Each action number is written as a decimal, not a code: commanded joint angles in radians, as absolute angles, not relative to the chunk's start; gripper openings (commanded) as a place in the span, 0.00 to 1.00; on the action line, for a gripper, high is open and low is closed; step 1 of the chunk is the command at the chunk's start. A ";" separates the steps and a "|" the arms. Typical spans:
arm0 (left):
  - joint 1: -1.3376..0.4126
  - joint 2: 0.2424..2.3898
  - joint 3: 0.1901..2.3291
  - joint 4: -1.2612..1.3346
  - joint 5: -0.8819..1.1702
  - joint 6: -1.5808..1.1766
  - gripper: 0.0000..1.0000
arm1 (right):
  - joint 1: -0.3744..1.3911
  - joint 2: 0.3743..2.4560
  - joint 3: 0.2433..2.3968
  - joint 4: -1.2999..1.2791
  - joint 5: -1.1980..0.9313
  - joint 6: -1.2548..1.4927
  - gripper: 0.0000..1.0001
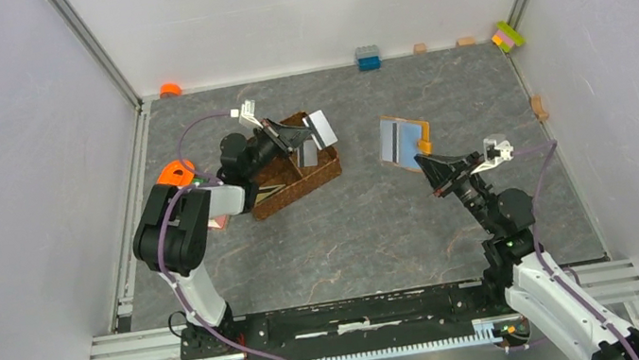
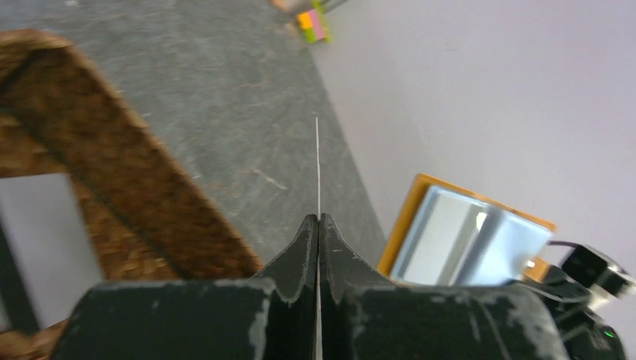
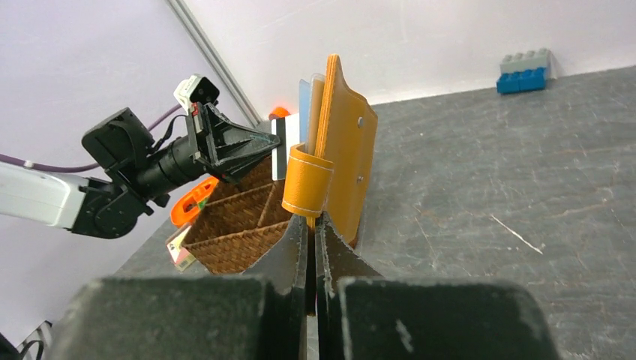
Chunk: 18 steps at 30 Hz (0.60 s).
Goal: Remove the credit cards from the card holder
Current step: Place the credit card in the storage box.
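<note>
From above, the left gripper (image 1: pixel 301 131) reaches over a brown woven divided tray (image 1: pixel 298 193) at the left of the grey stone-patterned table (image 1: pixel 352 232), its fingers pressed together on a thin pale grey rectangular credit card (image 1: pixel 320 126). Well to the right, the flat orange-tan folding card holder (image 1: pixel 404 142) shows its pale blue-grey lining, pinched at its near edge by the right gripper (image 1: pixel 422 162). The left wrist view has the left gripper (image 2: pixel 319 223) clamped on that credit card (image 2: pixel 317 161), seen edge-on as a thin white line — the woven tray (image 2: pixel 127 180) lies to the left with another pale card (image 2: pixel 37 240) in it, the unfolded card holder (image 2: pixel 465 236) to the right. In the right wrist view the right gripper (image 3: pixel 311 225) nips the card holder (image 3: pixel 346 142), which stands upright with its snap tab (image 3: pixel 306 184) looped toward the camera and more cards (image 3: pixel 315 105) peeking from its top — beyond, the left gripper (image 3: pixel 255 142) holds its credit card (image 3: pixel 279 146) above the woven tray (image 3: pixel 240 225).
</note>
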State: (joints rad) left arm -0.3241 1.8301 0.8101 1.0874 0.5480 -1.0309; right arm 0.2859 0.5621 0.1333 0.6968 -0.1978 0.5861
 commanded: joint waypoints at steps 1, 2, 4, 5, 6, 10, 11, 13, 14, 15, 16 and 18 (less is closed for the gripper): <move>-0.314 1.824 0.860 0.873 0.366 -0.867 0.02 | 0.286 0.564 0.137 0.699 -0.167 0.560 0.00; -0.314 1.821 0.866 0.835 0.331 -0.849 0.02 | 0.284 0.567 0.137 0.699 -0.169 0.561 0.00; -0.313 1.817 0.875 0.776 0.282 -0.815 0.02 | 0.284 0.569 0.136 0.700 -0.171 0.561 0.00; -0.313 1.816 0.880 0.753 0.266 -0.803 0.02 | 0.285 0.566 0.137 0.700 -0.171 0.561 0.00; -0.313 1.819 0.885 0.738 0.256 -0.795 0.02 | 0.284 0.565 0.137 0.700 -0.169 0.561 0.00; -0.310 1.834 0.903 0.689 0.239 -0.783 0.02 | 0.284 0.563 0.135 0.700 -0.170 0.562 0.00; -0.309 1.836 0.907 0.678 0.233 -0.782 0.02 | 0.284 0.563 0.135 0.700 -0.170 0.563 0.00; -0.306 1.838 0.910 0.661 0.217 -0.781 0.02 | 0.285 0.564 0.135 0.702 -0.169 0.562 0.00; -0.304 1.838 0.910 0.658 0.213 -0.778 0.02 | 0.285 0.567 0.135 0.703 -0.169 0.563 0.00; -0.301 1.838 0.911 0.652 0.208 -0.778 0.02 | 0.285 0.567 0.135 0.704 -0.170 0.564 0.00; -0.298 1.838 0.911 0.645 0.204 -0.777 0.02 | 0.285 0.570 0.135 0.707 -0.171 0.564 0.00; -0.292 1.838 0.913 0.637 0.204 -0.776 0.02 | 0.284 0.575 0.134 0.711 -0.175 0.566 0.00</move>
